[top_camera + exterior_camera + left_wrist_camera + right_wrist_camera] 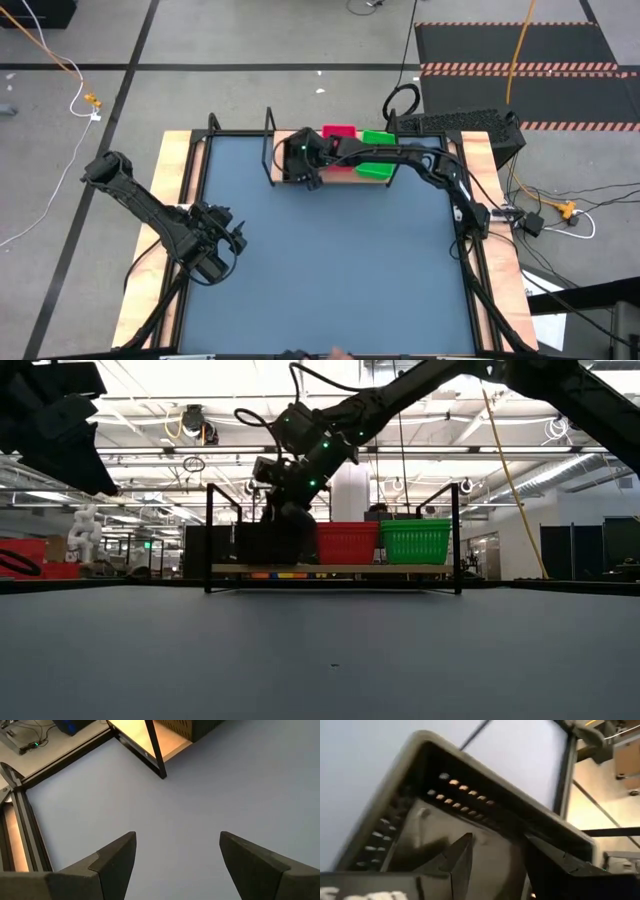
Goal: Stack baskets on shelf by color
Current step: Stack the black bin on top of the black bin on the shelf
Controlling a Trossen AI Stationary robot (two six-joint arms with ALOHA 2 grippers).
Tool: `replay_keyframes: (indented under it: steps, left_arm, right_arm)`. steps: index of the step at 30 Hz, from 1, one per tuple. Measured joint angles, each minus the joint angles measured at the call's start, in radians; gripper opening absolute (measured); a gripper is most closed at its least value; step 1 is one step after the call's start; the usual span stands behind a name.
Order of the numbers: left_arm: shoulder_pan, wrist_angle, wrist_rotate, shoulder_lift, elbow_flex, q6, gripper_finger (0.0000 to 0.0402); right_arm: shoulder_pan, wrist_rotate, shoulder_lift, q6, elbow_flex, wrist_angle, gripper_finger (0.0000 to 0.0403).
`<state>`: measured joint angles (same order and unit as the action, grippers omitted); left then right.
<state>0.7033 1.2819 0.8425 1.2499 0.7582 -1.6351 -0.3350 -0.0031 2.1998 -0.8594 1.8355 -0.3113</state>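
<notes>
The shelf (pixel 340 569), a light-wood board in a black frame, stands at the table's far middle. On it sit a black basket (pixel 262 544) at the left, a pink-red basket (pixel 347 543) in the middle and a green basket (pixel 415 542) at the right. My right gripper (pixel 304 166) reaches down into the black basket. In the right wrist view its fingers (pixel 495 855) stand apart inside the black basket, with its floor between them. My left gripper (pixel 235 240) waits open over bare tabletop near the left edge, with nothing between its fingers (pixel 117 857).
The blue-grey tabletop (pixel 340 260) spreads in front of the shelf. Wooden strips (pixel 175 170) run along the table's left and right sides. A dark box (pixel 460 125) sits behind the shelf at the right. The shelf's front left corner (pixel 150 740) shows in the left wrist view.
</notes>
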Motion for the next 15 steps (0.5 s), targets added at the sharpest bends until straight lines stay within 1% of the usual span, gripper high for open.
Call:
replay_keyframes:
  steps: [7, 11, 15]
  left_arm:
    - [0.000, 0.004, 0.000, 0.000, 0.000, 0.002, 0.0285]
    - [0.000, 0.004, 0.000, 0.000, 0.000, 0.001, 0.0285]
    - [0.000, 0.004, 0.000, 0.000, 0.000, 0.001, 0.0285]
  right_arm:
    - [-0.037, -0.028, 0.000, -0.020, 0.000, 0.120, 0.0160]
    - [-0.070, -0.048, 0.000, -0.036, 0.001, 0.156, 0.0159]
    - [-0.096, -0.048, 0.000, -0.037, 0.001, 0.205, 0.0149]
